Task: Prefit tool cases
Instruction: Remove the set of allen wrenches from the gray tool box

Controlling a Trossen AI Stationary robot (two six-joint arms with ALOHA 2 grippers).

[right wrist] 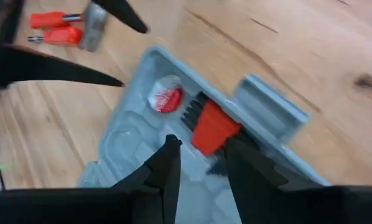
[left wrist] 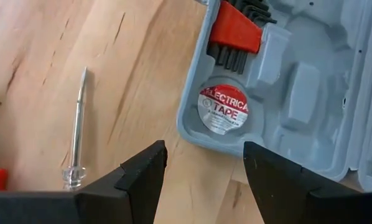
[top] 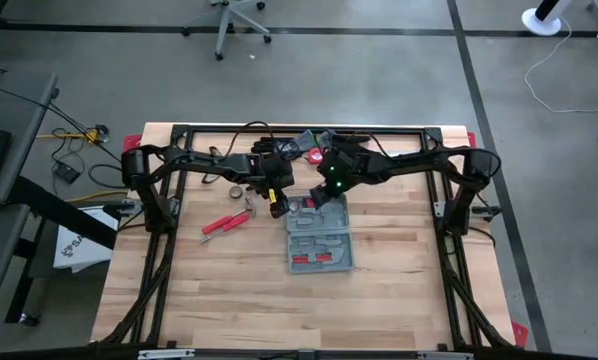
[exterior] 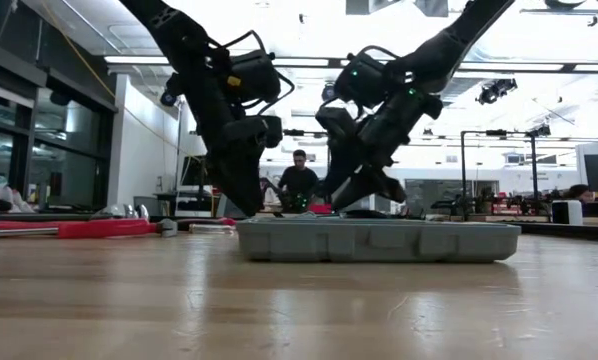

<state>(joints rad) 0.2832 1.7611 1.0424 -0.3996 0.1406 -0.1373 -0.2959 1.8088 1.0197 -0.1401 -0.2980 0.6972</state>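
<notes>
The flat grey-blue plastic tool case (top: 319, 237) lies open at the centre of the high view on the pale wooden table (top: 229, 300). The right gripper (right wrist: 201, 158) hovers over its upper end, fingers slightly parted above a red hex-key holder (right wrist: 212, 127), gripping nothing. The left gripper (left wrist: 204, 168), spread wide and empty, hangs beside the case's upper-left corner near a roll of electrical tape (left wrist: 223, 109).
</notes>
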